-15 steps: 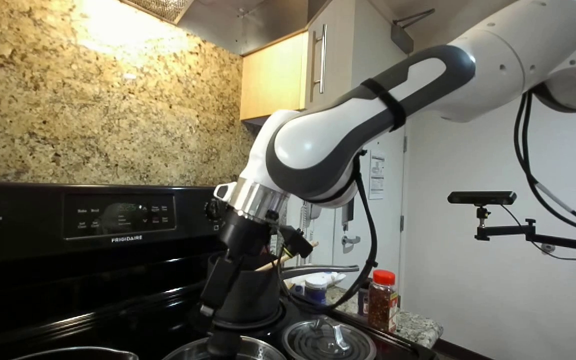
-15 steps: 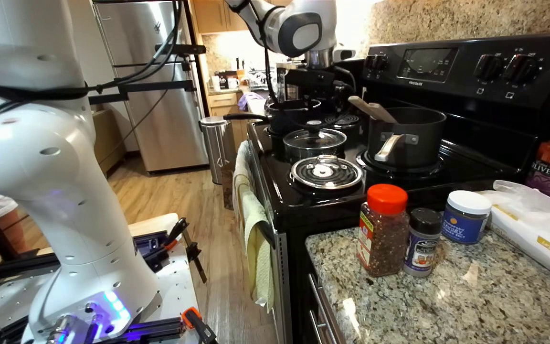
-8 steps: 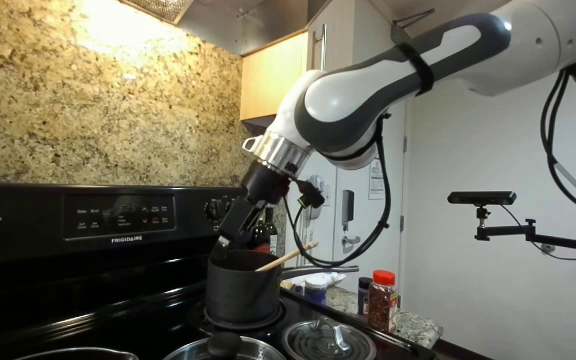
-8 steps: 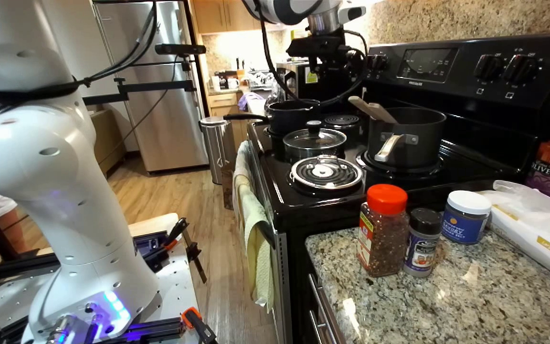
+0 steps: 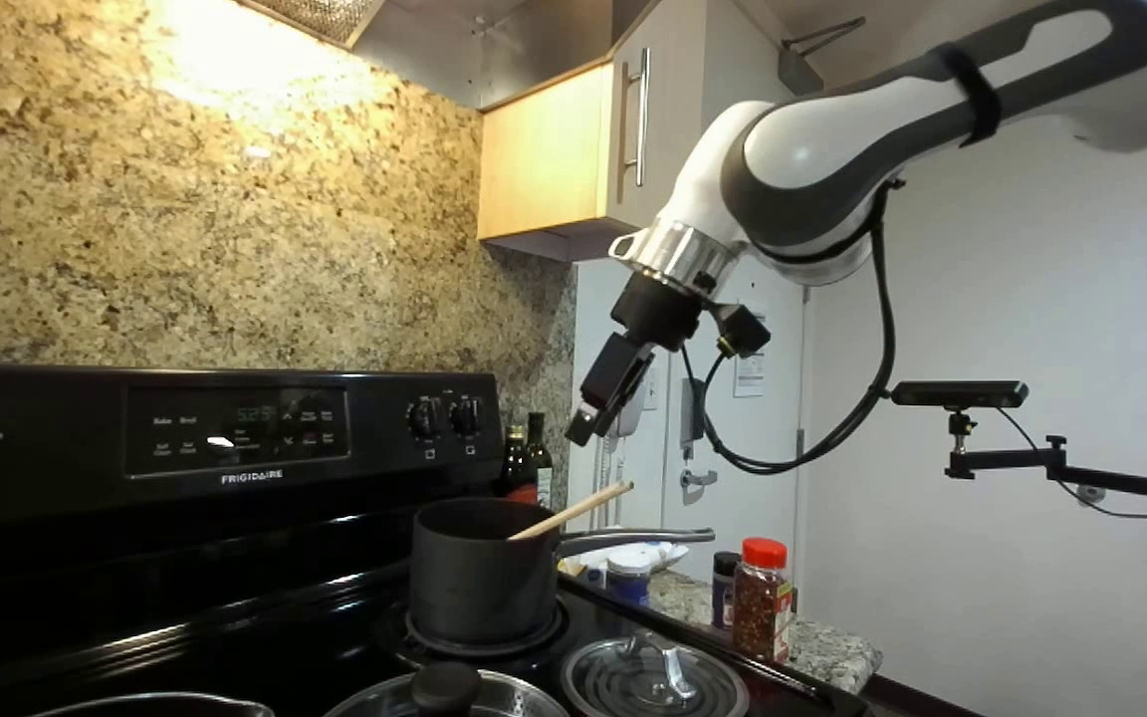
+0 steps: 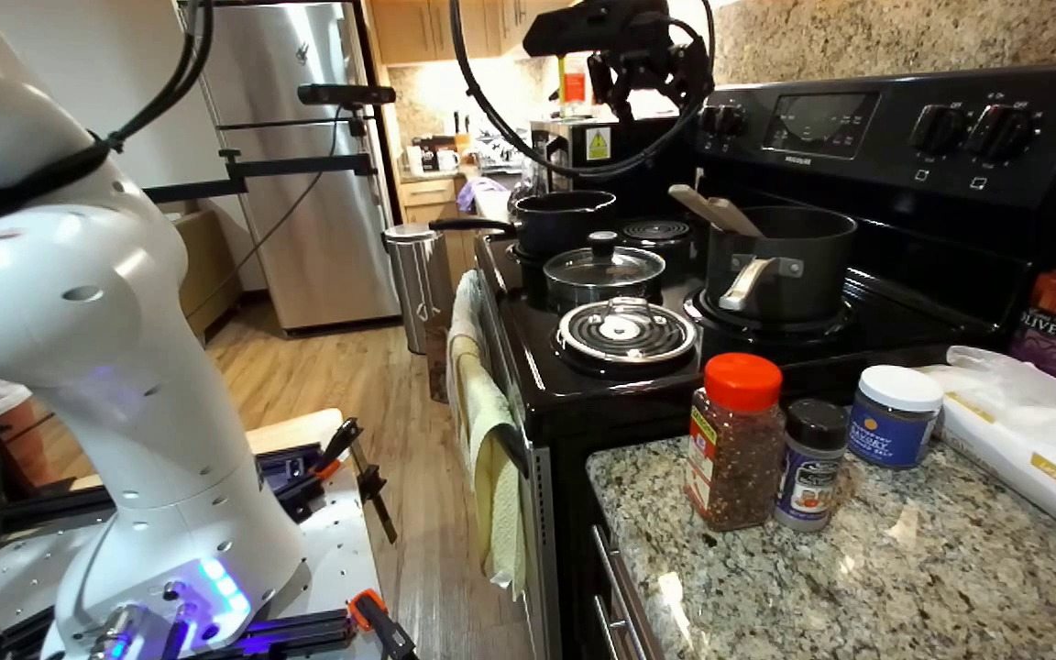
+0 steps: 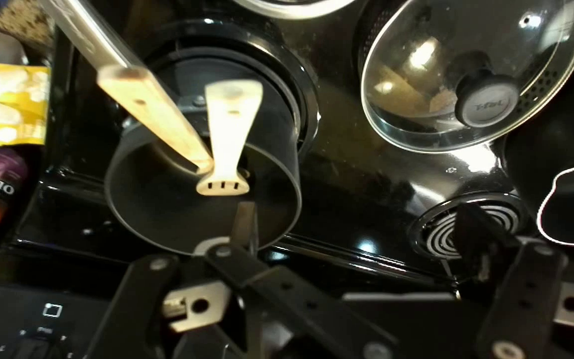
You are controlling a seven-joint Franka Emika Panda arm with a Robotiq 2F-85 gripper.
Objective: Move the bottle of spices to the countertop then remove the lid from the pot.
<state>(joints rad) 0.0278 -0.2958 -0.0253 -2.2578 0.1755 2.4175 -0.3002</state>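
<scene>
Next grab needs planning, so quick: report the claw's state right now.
Claw: open, jaws standing wide apart in the wrist view, holding nothing.

Open air above the dark pot [image 5: 484, 588], except slanted wooden utensils [image 6: 720, 214].

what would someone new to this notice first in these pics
Likely the white-and-grey robot arm, its gripper open and holding nothing above the black stove. Next, the red-capped bottle of spices, upright on the speckled countertop. Then the dark saucepan toward the stove's back, two wooden utensils leaning in it.
</scene>
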